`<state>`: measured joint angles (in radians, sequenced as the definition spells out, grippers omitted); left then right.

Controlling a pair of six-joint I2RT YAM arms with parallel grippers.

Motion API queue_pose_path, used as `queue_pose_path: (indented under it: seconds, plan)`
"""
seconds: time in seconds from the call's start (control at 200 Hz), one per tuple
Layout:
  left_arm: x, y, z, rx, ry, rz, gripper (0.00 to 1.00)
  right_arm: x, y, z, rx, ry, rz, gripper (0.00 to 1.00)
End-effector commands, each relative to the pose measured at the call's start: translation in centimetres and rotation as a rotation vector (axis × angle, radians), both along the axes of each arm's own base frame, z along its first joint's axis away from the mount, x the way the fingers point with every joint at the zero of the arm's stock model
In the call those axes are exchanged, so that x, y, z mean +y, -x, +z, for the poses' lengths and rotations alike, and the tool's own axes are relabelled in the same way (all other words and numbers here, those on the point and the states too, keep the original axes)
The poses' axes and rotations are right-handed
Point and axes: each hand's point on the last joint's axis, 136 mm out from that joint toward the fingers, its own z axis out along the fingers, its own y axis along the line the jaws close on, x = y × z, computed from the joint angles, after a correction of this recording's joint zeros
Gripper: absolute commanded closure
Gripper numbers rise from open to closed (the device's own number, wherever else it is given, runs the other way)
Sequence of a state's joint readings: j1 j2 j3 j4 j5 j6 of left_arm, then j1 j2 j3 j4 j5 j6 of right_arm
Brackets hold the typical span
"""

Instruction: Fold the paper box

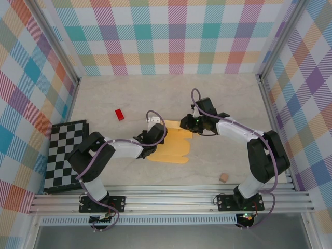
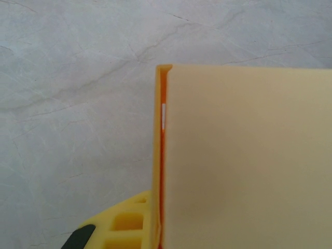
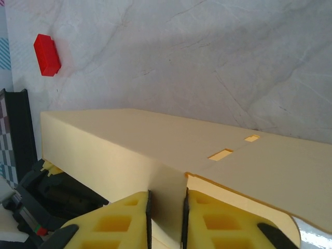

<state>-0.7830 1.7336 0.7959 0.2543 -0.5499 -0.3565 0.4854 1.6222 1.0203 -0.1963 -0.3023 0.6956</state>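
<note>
Box (image 1: 174, 148) lay around the middle of the tabletop (image 1: 218, 98), a yellow-orange cardboard piece partly folded, with a flat part spread toward the near edge. The left pincer (image 1: 155, 137) met it from the side facing the left edge, and the right pincer (image 3: 166, 202) met it at its far right corner.

In the left wrist view a pale panel of the box showed its broad face, with a thin orange slit along its fold. One yellow finger (image 2: 124, 228) sat just beside that wall, and the other was hidden behind the panel. The left pincer was closed tight, clamped on that wall.

In the right wrist view the two yellow fingers stood a little apart with a narrow strip of cardboard between them, so the right pincer straddled the box at a fold without gripping it yet. Two small rectangular slots (image 3: 228, 150) were cut into the panel just beyond the fingers. The panel sloped away toward the left pincer's dark body, which sat under its far end.

A red block (image 3: 46, 54) lay on bare tabletop toward the far left, apart from the box. A tan cube (image 1: 223, 178) sat close to the near edge on the right, well apart from it. A checkerboard (image 1: 65, 155) lay along the left edge by the near left corner
</note>
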Motion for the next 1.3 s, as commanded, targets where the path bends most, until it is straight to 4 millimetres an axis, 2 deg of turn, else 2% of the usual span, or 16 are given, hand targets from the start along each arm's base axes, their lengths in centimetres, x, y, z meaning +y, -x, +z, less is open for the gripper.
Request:
queue_pose_path:
  seconds: [0.0,0.055,0.095,0.2,0.355,0.455,0.525,0.625,0.895,1.075,1.295]
  plan:
    - [-0.8,-0.2,1.3,-0.012,0.030,0.009,1.00,0.4,0.6,-0.3,0.007,-0.028,-0.003,0.83]
    - [-0.6,-0.2,1.5,-0.008,0.028,0.024,1.00,-0.1,0.5,-0.3,-0.002,-0.011,-0.018,0.80]
    - [-0.5,-0.2,1.4,-0.003,0.025,0.036,1.00,-0.3,0.5,-0.2,-0.008,0.004,-0.020,0.70]
    - [0.2,-0.3,1.5,0.001,0.002,0.073,1.00,-0.9,0.7,0.8,-0.042,0.052,0.006,0.59]
    - [1.1,-0.3,1.4,-0.004,-0.031,0.103,1.00,-3.2,1.2,2.8,-0.101,0.083,0.012,0.57]
    - [1.2,-0.2,1.4,-0.002,-0.030,0.104,1.00,-5.3,2.1,3.0,-0.123,0.126,-0.005,0.57]
    - [1.2,-0.1,1.2,0.004,-0.021,0.104,1.00,-6.1,2.7,2.1,-0.123,0.152,-0.003,0.58]
    - [1.0,0.0,1.1,0.016,-0.004,0.105,1.00,-5.6,2.7,0.3,-0.106,0.133,0.017,0.61]
    - [0.7,0.1,0.8,0.047,0.006,0.108,1.00,-4.1,-1.5,-4.3,-0.107,0.088,-0.070,0.60]
    - [0.8,0.2,0.8,0.051,0.003,0.109,1.00,-4.2,-3.3,-5.6,-0.156,0.125,-0.086,0.59]
    - [0.8,0.2,0.6,0.057,-0.003,0.110,1.00,-3.7,-3.8,-7.2,-0.150,0.114,-0.075,0.60]
